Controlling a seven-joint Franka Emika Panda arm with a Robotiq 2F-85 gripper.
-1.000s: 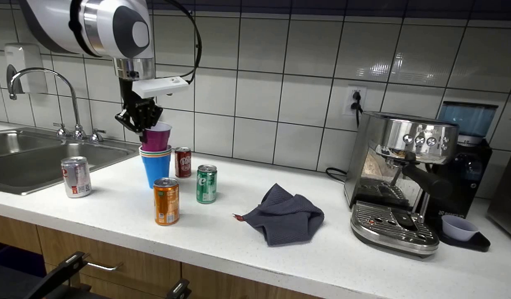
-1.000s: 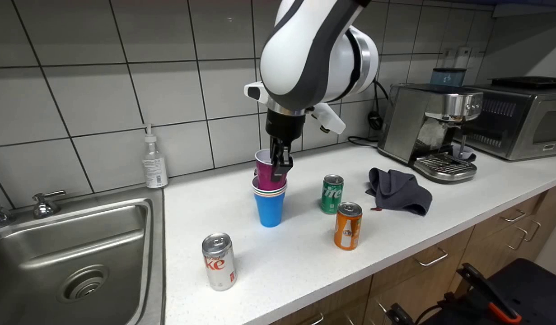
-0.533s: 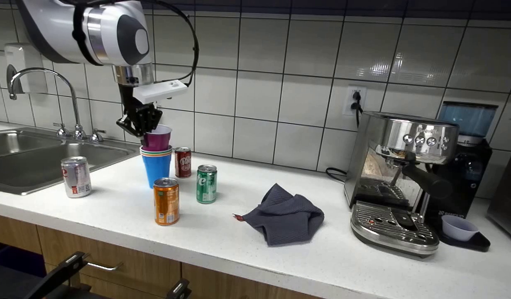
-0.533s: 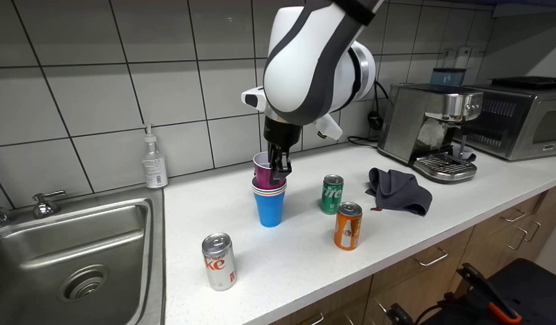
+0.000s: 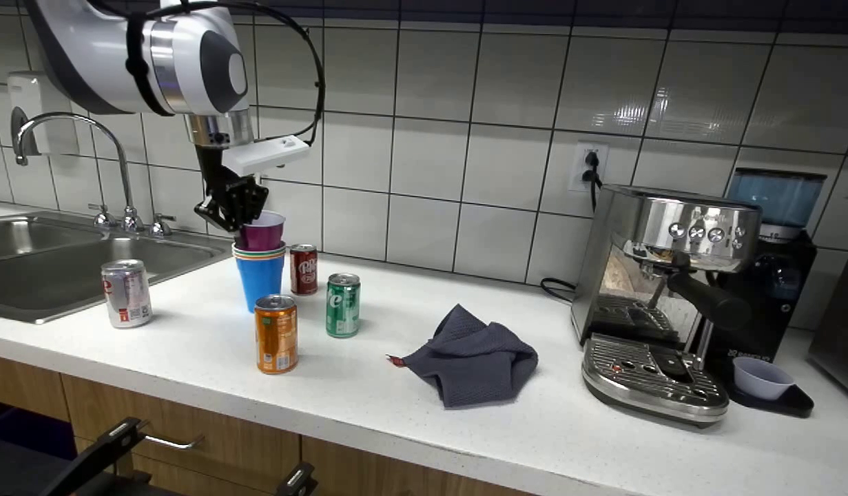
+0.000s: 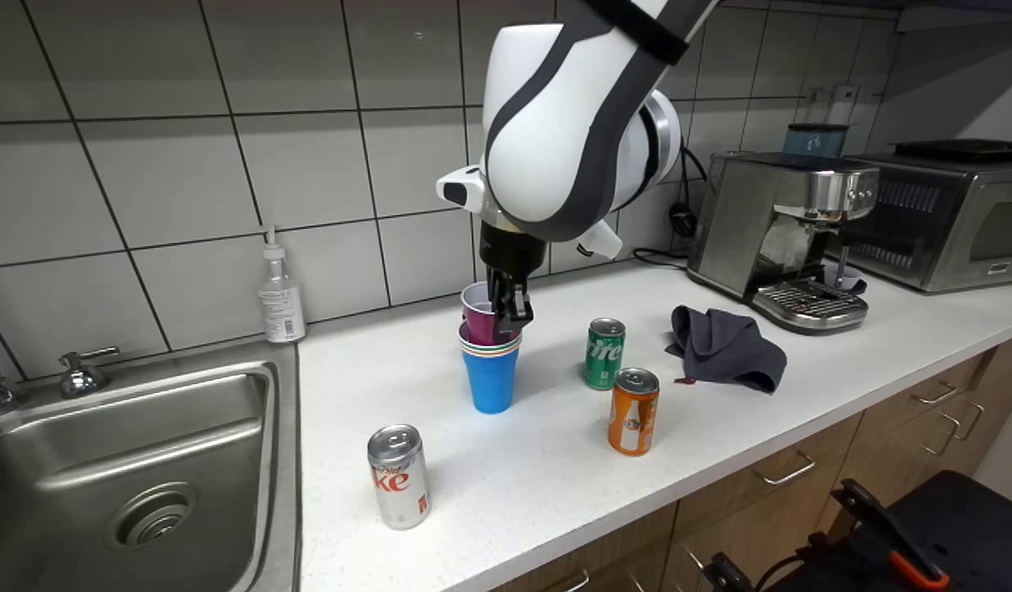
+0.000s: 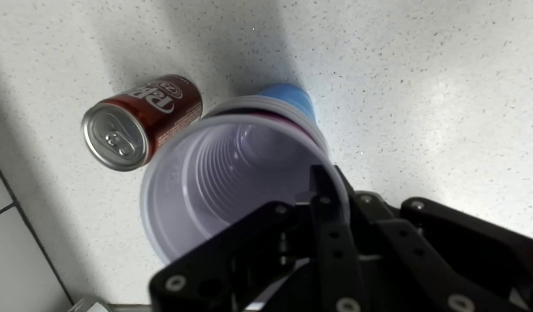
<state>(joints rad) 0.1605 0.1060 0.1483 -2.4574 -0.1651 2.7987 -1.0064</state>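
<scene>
Purple cup [image 5: 264, 238], left of centre in an exterior view, has its lower end inside a stack of cups [image 5: 260, 279], blue outermost. Your claw [image 7: 328, 171] pinches its wall at the rim, one finger inside, one outside. You have four cans in the left half: one silver can [image 5: 126, 296], one orange can [image 5: 276, 337], one green can [image 5: 343, 306], one red can [image 5: 304, 270].

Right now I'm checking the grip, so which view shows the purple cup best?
The wrist view: it looks into the purple cup, with the tool pinching its wall. Both exterior views show mainly its outer side, partly behind the tool, its base hidden in the cup stack.
</scene>
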